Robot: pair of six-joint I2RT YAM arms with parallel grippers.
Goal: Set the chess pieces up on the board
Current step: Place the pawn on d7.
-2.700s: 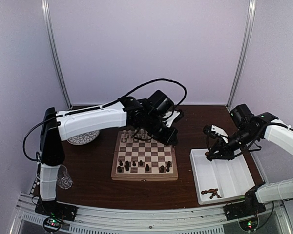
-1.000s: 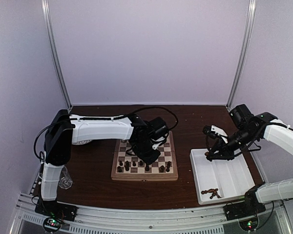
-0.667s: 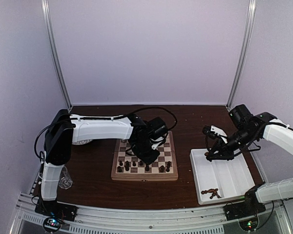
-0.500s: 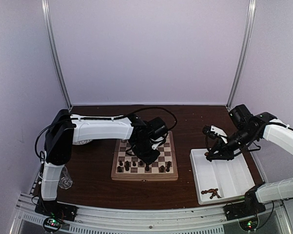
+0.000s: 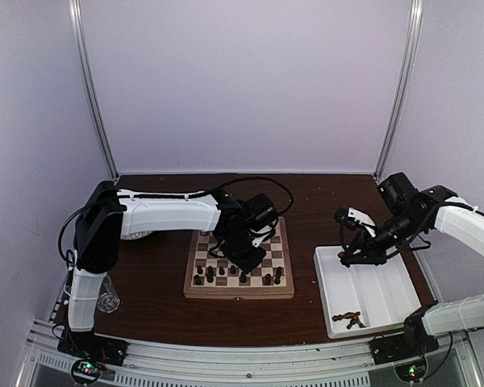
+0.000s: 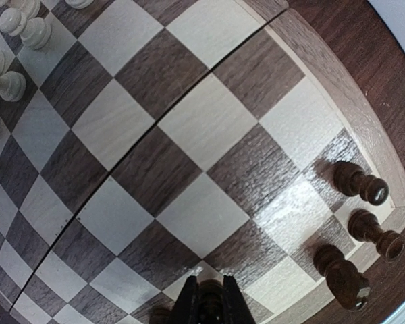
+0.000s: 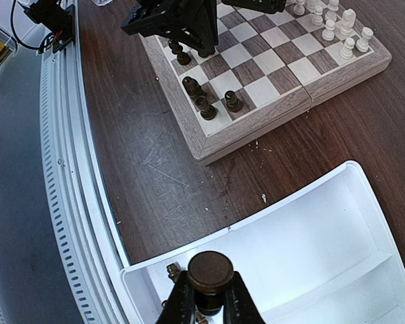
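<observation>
The left gripper (image 6: 207, 290) has its jaws nearly closed on a dark chessman (image 6: 207, 307), low over the board (image 6: 337, 128), near three dark pieces (image 6: 360, 183) on its edge row. The right gripper (image 7: 210, 287) pinches a brown piece (image 7: 210, 268), round end showing, above the white tray (image 7: 310, 229). White pieces (image 6: 19, 23) stand along the board's opposite side.
</observation>
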